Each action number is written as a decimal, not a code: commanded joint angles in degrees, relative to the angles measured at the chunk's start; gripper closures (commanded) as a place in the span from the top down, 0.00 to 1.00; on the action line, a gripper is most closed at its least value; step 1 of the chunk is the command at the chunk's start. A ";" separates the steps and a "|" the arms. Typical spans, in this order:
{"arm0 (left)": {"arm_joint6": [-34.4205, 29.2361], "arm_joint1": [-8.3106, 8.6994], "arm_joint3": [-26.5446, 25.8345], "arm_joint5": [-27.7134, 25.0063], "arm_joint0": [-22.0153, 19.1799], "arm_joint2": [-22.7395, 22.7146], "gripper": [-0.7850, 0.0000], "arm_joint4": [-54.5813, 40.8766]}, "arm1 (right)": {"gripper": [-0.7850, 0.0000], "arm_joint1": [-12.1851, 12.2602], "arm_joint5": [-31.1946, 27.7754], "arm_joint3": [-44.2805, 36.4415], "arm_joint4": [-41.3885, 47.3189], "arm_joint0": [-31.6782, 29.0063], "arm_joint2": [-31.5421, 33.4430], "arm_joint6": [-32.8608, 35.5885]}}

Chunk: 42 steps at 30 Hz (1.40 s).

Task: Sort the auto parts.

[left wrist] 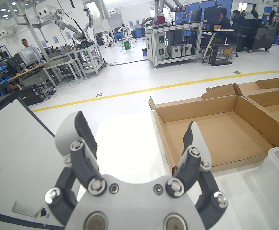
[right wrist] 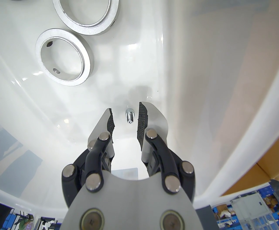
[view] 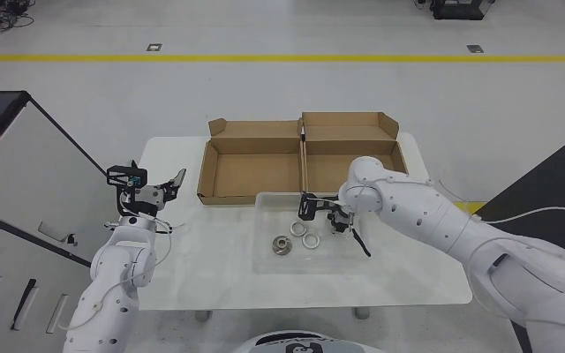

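My right pincer (right wrist: 126,107) is down inside the white plastic tray (view: 259,231), its pads drawn in to a narrow gap. A small threaded bolt (right wrist: 129,117) lies on the tray floor between them. There is a sliver of space on each side of the bolt, so neither pad is touching it and nothing is gripped.

Further along the tray floor two flat metal rings lie just beside each other. The nearer ring (right wrist: 87,65) has small holes through its wall, and the farther ring (right wrist: 109,19) is partly cut off in my right wrist view. From the top view I also see a flanged round metal part (view: 281,245) in the tray, near the rings on the side away from my right arm.

My left pincer (left wrist: 135,119) is spread wide and holds nothing. It hangs over the left part of the surface (view: 203,265), beside the left cardboard box (view: 252,172). The right cardboard box (view: 353,163) sits touching the left one. Both boxes are open, and they stand just behind the tray.
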 commanded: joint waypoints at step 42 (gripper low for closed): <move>0.00 0.00 0.00 0.00 0.00 0.00 1.00 0.00 | 0.00 8.64 5.22 -26.92 15.16 3.56 9.53 7.40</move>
